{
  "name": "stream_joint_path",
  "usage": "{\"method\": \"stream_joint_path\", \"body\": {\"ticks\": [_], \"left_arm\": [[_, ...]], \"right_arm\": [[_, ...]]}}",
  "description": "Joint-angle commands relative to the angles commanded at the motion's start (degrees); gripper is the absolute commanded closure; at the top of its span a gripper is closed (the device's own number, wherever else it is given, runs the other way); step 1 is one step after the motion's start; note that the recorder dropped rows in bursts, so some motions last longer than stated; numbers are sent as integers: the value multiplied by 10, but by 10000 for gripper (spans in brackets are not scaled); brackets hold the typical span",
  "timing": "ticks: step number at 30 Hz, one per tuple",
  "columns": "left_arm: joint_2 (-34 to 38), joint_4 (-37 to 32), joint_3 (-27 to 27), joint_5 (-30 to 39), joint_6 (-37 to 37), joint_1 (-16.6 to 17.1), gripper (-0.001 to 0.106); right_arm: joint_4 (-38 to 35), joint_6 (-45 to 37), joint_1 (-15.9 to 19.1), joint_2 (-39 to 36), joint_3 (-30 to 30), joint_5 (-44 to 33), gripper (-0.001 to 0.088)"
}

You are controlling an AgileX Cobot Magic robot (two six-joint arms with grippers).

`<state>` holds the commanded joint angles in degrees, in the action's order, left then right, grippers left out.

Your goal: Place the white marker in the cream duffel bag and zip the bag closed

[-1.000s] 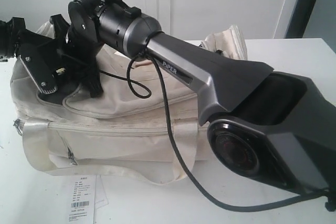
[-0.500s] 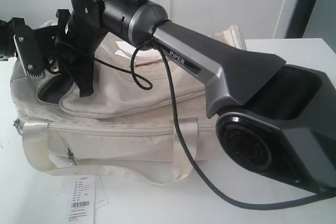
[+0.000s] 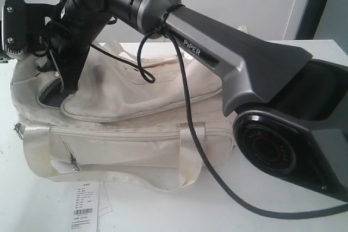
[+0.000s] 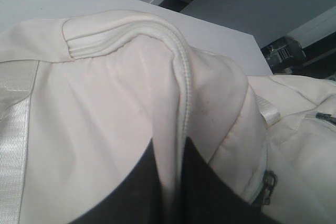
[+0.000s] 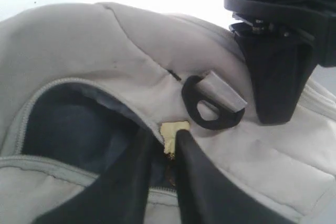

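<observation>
The cream duffel bag (image 3: 136, 129) lies on the white table, its top zip gaping at the left end over a dark inside (image 5: 73, 129). My right gripper (image 3: 65, 80) reaches across to that end. Its jaws (image 5: 169, 139) are slightly open at the small yellowish zipper pull (image 5: 173, 129) at the end of the opening. My left gripper (image 4: 170, 148) is shut on a raised fold of the bag's fabric along a zip seam (image 4: 182, 77). From the right wrist view its black fingers (image 5: 275, 82) press on the bag beside a black strap ring (image 5: 210, 109). The white marker is out of view.
A white paper barcode tag (image 3: 84, 206) lies on the table (image 3: 326, 52) in front of the bag. The right arm's black cable (image 3: 187, 139) loops down across the bag's front. A front pocket zip pull (image 3: 73, 160) hangs near the left strap.
The right arm has lifted and swung towards the left end. The left gripper has stayed where it was.
</observation>
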<state>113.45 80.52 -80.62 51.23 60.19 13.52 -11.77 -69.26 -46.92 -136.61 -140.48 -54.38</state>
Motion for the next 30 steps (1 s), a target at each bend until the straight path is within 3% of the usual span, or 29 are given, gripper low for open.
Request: {"method": "stream_joint_path", "body": {"ticks": [2,4,16,19,22,24,30], "left_arm": [[0,0,0,0,0,0,1019],[0,-1,0,0,0,0,1019],[0,-6,0,0,0,0,1019],[0,-6,0,0,0,0,1019],[0,-6,0,0,0,0,1019],[0,-6,0,0,0,0,1019],[0,-6,0,0,2,0,1019]], "right_arm": [[2,-46,0,-7,0,0,377],[12,-93,0,-17,0,0,315],[127,-116,11,-54,0,39,343],[129,-114,14,-63,0,68,428],[129,-114,14,-68,0,80,663],[129,-91,13,-69,0,80,867],[101,-10,10,-42,0,58,868]]}}
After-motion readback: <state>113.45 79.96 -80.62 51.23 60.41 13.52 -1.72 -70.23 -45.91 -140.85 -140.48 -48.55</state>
